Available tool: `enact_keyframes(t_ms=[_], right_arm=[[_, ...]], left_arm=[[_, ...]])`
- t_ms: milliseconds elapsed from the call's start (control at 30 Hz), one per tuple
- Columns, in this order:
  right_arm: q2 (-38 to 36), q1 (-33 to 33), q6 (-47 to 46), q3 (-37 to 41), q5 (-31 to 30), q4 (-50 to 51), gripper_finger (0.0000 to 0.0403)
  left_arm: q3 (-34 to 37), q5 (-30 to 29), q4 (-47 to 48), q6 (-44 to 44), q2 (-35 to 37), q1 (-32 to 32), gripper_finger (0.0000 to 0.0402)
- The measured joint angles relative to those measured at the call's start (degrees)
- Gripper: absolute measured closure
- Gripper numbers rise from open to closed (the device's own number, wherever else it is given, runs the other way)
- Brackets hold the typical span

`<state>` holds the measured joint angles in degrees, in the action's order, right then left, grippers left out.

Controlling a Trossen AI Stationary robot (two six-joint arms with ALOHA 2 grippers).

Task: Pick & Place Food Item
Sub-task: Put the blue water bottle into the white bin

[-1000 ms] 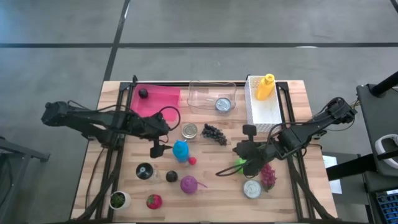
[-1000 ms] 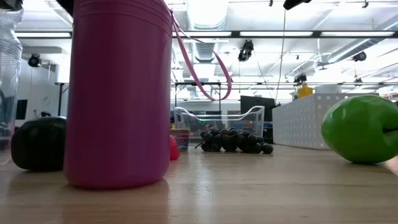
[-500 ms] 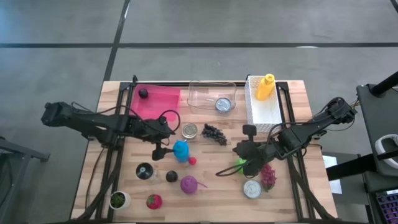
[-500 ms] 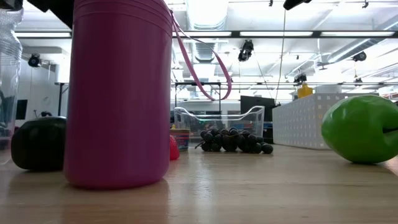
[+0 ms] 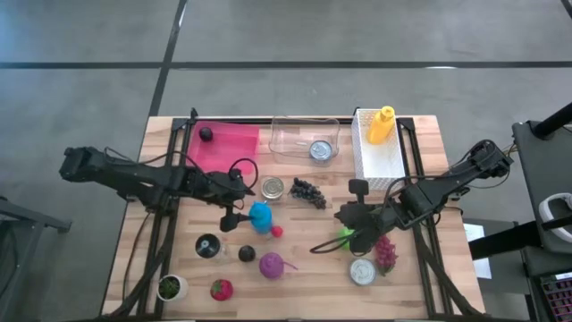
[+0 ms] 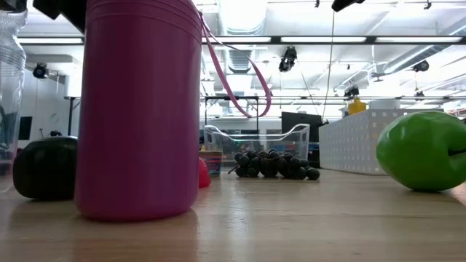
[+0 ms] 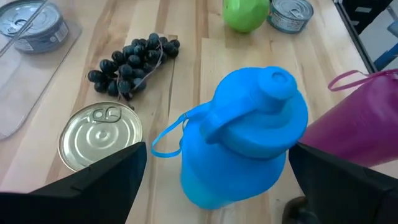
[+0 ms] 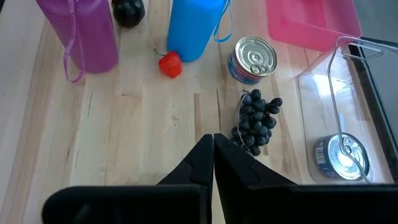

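Observation:
My left gripper [image 5: 236, 199] is open and slants down at a blue bottle [image 7: 245, 140], which stands between and a little beyond its fingers [image 7: 93, 180]; they do not touch it. A bunch of dark grapes [image 7: 132, 62] lies on the table beyond a sealed can [image 7: 99, 134]. My right gripper [image 8: 213, 163] hangs shut above the table, over a green apple [image 5: 347, 236]. A small red fruit [image 8: 169, 64] lies beside the blue bottle [image 8: 194, 28].
A purple bottle [image 5: 271, 265], a dark plum [image 5: 247, 253], a strawberry [image 5: 221, 289], pink grapes [image 5: 386, 253] and a can [image 5: 362, 271] crowd the near half. At the back stand a pink tray [image 5: 228, 143], a clear bin [image 5: 290, 134] and a white basket [image 5: 380, 159].
My left gripper has sunk a little and tipped further down toward the blue bottle, staying open.

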<state>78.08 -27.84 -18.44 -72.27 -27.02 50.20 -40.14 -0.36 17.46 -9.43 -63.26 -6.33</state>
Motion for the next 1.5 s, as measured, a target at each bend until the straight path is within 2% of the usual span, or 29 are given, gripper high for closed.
enact_keyframes(t_ms=[333, 700, 967, 1500], right_arm=[[0.0, -0.01, 0.0, -0.07, 0.0, 0.02, 0.0394], [0.0, -0.02, 0.0, -0.03, 0.0, -0.02, 0.0394], [0.0, 0.0, 0.0, -0.04, 0.0, -0.01, 0.0394], [0.0, -0.01, 0.0, 0.07, 0.0, -0.01, 0.0394]], left_arm=[[4.98, 0.64, -10.11, -0.61, 0.0, -0.11, 0.0003], [4.99, 0.69, -13.89, -0.85, -3.14, -1.46, 0.0002], [4.86, 1.92, -21.14, -0.61, -5.92, -1.51, 0.0002], [4.92, 1.82, -20.24, -1.48, -6.34, -1.46, 0.0004]])
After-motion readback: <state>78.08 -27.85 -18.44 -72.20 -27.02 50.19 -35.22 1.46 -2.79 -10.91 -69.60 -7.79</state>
